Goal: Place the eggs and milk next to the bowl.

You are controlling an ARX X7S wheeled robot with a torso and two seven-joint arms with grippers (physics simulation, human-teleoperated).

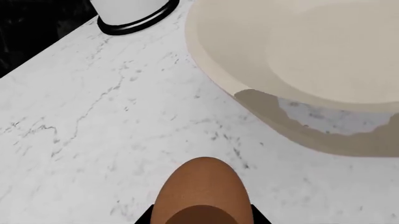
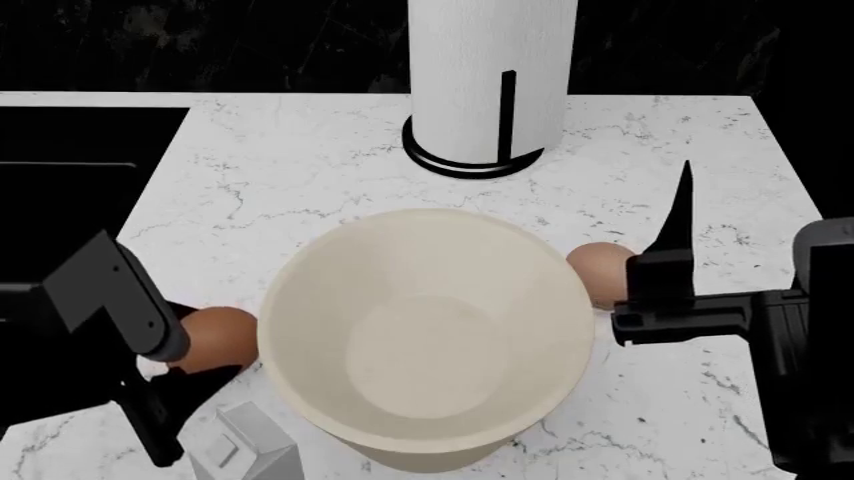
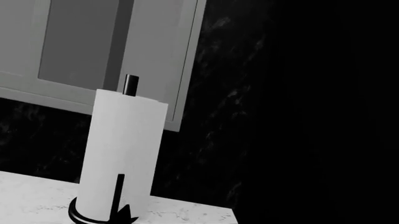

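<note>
The cream-beige bowl (image 2: 427, 340) stands mid-counter and also shows in the left wrist view (image 1: 293, 56). My left gripper (image 2: 200, 352) is shut on the reddish-brown egg (image 2: 216, 338), right beside the bowl's left side. In the left wrist view the egg (image 1: 203, 196) sits between the black jaws of the left gripper (image 1: 203, 215), low over the marble. The paler egg (image 2: 598, 272) lies by the bowl's right rim. My right gripper (image 2: 707, 240) is empty, raised just right of that egg, and looks open. The grey milk carton (image 2: 247, 452) stands at the bowl's front left.
A tall white paper-towel roll (image 2: 491, 80) on a black base stands behind the bowl; it also shows in the left wrist view (image 1: 134, 11) and the right wrist view (image 3: 121, 154). The marble counter (image 2: 267, 190) ends at a dark recess on the left.
</note>
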